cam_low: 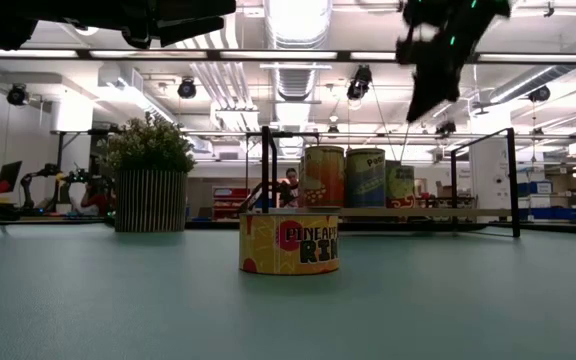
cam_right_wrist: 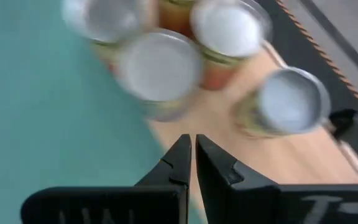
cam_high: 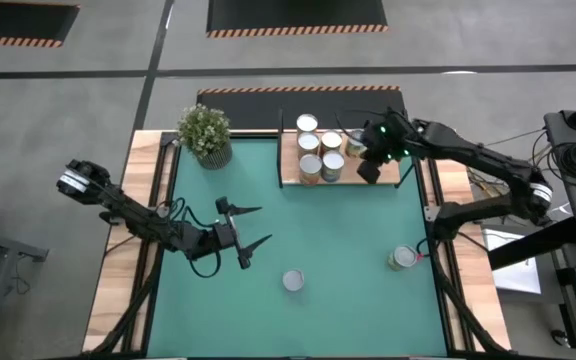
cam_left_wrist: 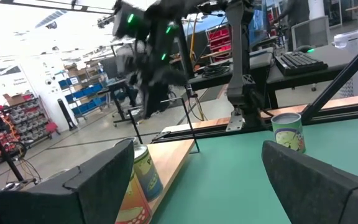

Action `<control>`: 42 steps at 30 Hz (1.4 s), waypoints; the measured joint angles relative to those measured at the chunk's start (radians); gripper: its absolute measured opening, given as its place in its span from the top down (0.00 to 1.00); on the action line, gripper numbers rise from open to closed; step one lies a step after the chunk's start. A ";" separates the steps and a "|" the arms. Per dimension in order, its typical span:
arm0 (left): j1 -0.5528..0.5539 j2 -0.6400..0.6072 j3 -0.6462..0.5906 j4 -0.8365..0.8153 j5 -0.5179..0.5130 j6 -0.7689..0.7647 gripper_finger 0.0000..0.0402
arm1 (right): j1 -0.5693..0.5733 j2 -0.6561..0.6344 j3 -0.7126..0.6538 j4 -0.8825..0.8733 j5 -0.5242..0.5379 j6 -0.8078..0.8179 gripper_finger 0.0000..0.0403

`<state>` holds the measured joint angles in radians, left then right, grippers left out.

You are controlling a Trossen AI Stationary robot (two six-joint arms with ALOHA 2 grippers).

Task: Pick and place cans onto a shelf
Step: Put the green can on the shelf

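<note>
The left tool [cam_high: 251, 230] hovers over the left half of the green mat [cam_high: 348, 220] on the tabletop [cam_high: 118, 290], its 2 fingers spread wide with nothing between them. In the left wrist view those fingers [cam_left_wrist: 98, 180] frame the far side of the mat, where 1 green-labelled can [cam_left_wrist: 289, 131] stands upright.

Near the front middle of the mat a short can [cam_high: 293, 281] stands alone; from the low view its yellow and red label [cam_low: 290, 243] reads "PINEAPPLE" in part. A potted plant [cam_high: 206, 134] sits at the mat's back left corner.

On the light-wood shelf [cam_high: 390, 175] at the back, 5 cans [cam_high: 320, 150] with silvery tops are clustered at its left end, upright and close together. The low view shows orange and green labels [cam_low: 346, 177] among them.

The right tool [cam_high: 370, 170] hangs above the shelf just right of that cluster, fingers pressed together and empty. The right wrist view shows its closed tips [cam_right_wrist: 191, 158] over bare wood beside the blurred can tops [cam_right_wrist: 160, 65].

Another can [cam_high: 402, 258] stands near the mat's right edge, well apart from both tools.
</note>
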<state>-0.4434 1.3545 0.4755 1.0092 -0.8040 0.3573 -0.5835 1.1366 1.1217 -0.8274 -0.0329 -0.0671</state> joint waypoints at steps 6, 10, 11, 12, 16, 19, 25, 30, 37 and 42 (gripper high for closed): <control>0.000 0.000 0.000 0.000 0.000 0.000 0.17 | 0.242 -0.091 0.046 -0.094 -0.054 0.247 0.97; 0.000 0.000 0.000 0.000 0.000 0.005 0.17 | 0.413 -0.127 0.041 -0.148 -0.076 0.445 0.97; 0.000 0.000 0.000 0.000 0.000 0.008 0.17 | 0.456 -0.133 0.037 -0.164 -0.075 0.499 0.97; 0.000 0.000 0.000 0.000 0.000 0.010 0.17 | 0.499 -0.137 0.031 -0.180 -0.075 0.559 0.97; 0.000 0.000 0.000 0.000 0.000 0.021 0.17 | 0.669 -0.140 0.000 -0.194 -0.072 0.792 0.97; 0.000 0.000 0.000 0.001 0.000 0.031 0.17 | 0.778 -0.134 -0.033 -0.207 -0.076 0.967 0.97; 0.000 0.000 0.000 0.004 0.000 0.058 0.17 | 0.940 -0.093 -0.061 -0.460 -0.111 1.307 0.97; 0.000 0.000 0.000 0.010 0.000 0.072 0.17 | 1.010 -0.088 -0.094 -0.516 -0.148 1.440 0.97; 0.000 0.000 0.000 0.009 0.000 0.079 0.17 | 1.014 -0.088 -0.134 -0.493 -0.125 1.447 0.92; 0.000 0.000 0.000 0.009 0.000 0.079 0.17 | 1.014 -0.088 -0.150 -0.491 -0.132 1.506 0.72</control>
<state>-0.4435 1.3544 0.4755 1.0180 -0.8043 0.4366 0.4301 1.0485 0.9720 -1.3183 -0.1652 1.4386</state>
